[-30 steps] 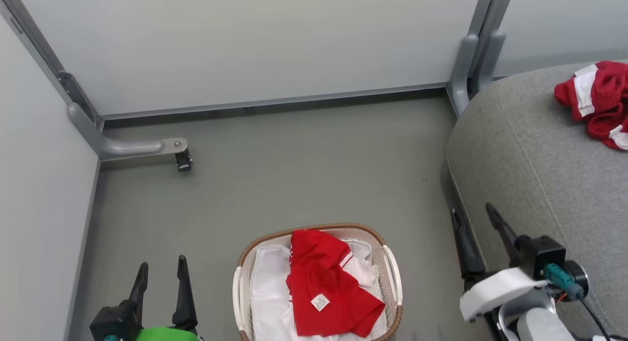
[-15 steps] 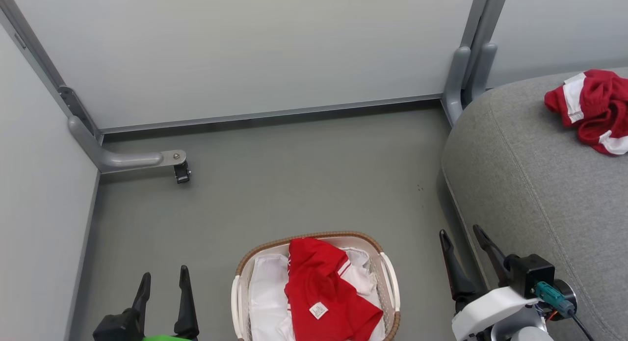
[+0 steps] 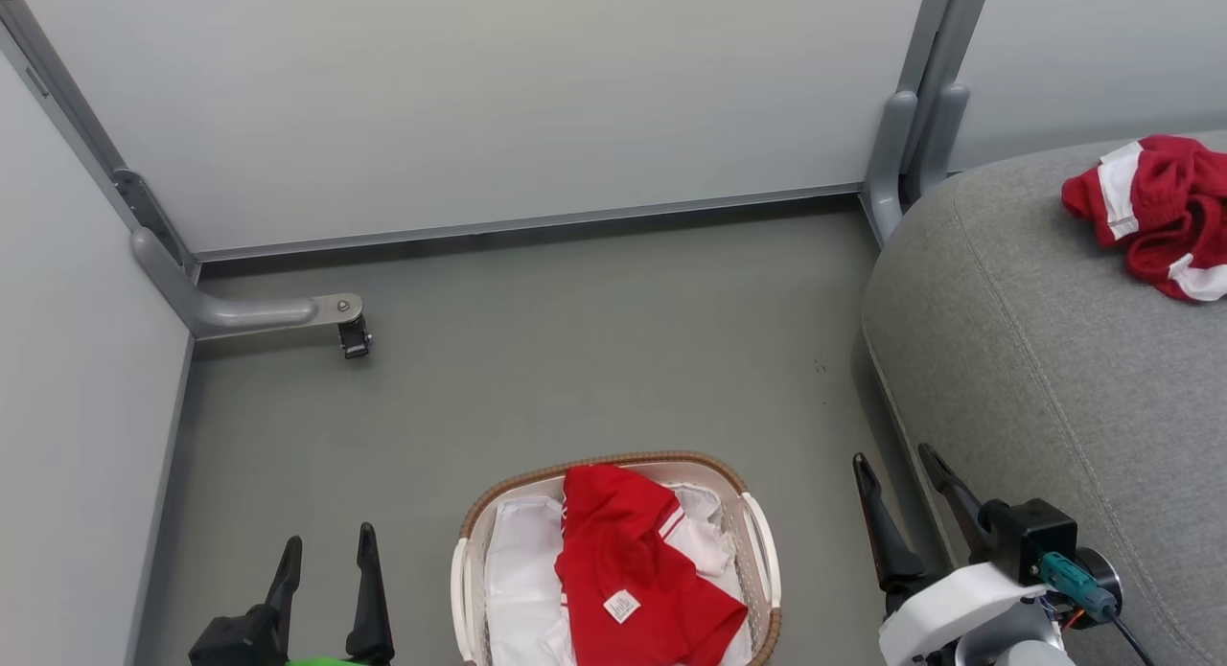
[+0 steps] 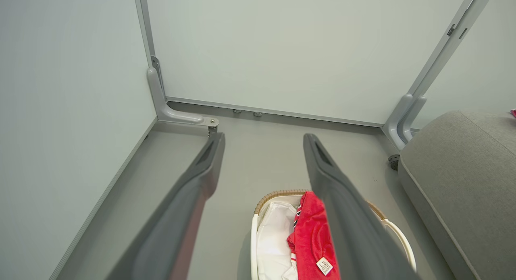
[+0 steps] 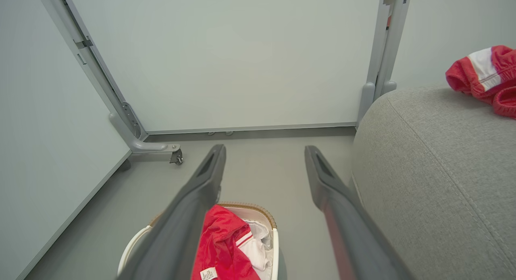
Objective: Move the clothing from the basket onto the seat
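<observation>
You see the red jersey [image 3: 633,570] in the basket [image 3: 770,561], red shorts [image 3: 1155,216] on the seat [image 3: 1035,359], left claw [image 3: 329,539] and right claw [image 3: 892,457] spread, empty.

Pale partition panels [image 3: 479,101] enclose a grey floor [image 3: 575,359]; a bracket foot [image 3: 259,311] carries a small black caster [image 3: 355,338].

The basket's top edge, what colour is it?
The rim is brown and woven, on a white basket. The head view shows it best.
</observation>
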`<state>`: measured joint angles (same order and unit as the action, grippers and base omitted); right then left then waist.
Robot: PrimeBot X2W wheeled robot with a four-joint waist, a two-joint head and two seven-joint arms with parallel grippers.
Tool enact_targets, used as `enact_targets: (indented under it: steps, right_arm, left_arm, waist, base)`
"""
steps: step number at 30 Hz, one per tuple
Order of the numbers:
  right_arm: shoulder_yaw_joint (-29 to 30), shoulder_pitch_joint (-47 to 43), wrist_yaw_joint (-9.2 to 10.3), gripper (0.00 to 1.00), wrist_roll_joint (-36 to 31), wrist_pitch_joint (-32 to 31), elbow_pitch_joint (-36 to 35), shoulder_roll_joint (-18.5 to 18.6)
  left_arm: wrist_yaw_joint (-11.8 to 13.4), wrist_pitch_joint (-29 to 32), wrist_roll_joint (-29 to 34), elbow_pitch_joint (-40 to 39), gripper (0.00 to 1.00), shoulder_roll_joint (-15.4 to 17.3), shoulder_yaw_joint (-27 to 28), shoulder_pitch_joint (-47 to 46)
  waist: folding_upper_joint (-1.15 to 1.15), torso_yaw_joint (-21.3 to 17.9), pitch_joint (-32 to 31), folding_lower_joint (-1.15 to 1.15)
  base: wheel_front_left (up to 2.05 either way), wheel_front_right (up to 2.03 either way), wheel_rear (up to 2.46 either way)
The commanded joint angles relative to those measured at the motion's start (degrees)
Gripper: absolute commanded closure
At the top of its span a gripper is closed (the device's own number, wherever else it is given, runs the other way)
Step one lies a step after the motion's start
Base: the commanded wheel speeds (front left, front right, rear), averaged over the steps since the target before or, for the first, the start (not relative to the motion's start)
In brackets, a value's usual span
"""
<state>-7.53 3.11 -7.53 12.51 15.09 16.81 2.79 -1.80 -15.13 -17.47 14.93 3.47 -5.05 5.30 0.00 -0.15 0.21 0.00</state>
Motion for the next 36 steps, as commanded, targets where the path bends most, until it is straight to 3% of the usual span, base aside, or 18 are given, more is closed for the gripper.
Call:
enact_targets:
  steps: [1, 13, 20, 28, 36]
  right_arm:
    - [0.2, 0.1, 0.08, 0.0, -0.2, 0.1, 0.1, 0.2]
    - [0.5, 1.0, 0.08, 0.0, -0.7, 0.1, -0.5, 0.2]
    - [2.6, 3.4, 0.08, 0.0, -2.6, 0.1, -2.9, 0.2]
    - [7.3, 9.0, 0.08, 0.0, -5.5, 0.1, -6.9, 0.2]
    - [9.8, 15.9, 0.08, 0.0, -6.7, 0.1, -11.0, 0.2]
  left_arm:
    - [-0.2, 0.0, 0.5, 0.0, 0.0, 0.0, 0.4, -0.1]
    - [-0.7, 0.0, 1.4, -0.1, 0.0, -0.3, 0.6, -1.1]
    - [-1.9, 0.0, 3.0, -0.4, 0.0, -0.2, -0.8, -5.4]
    - [-4.3, 2.4, 5.9, 3.0, 0.0, 0.4, -7.3, -19.4]
    - [-5.6, 8.4, 2.1, 13.4, 0.0, -0.2, -18.4, -34.2]
  waist:
    - [0.0, 0.0, 0.0, 0.0]
    - [0.0, -0.1, 1.8, 0.0]
    - [0.0, 0.2, 6.4, 0.0]
    - [0.0, -0.4, 16.7, 0.0]
    - [0.0, -3.6, 29.3, 0.0]
  base:
    - [0.0, 0.0, 0.0]
    - [0.0, 0.0, 0.0]
    - [0.0, 0.0, 0.0]
    - [0.0, 0.0, 0.0]
    - [0.0, 0.0, 0.0]
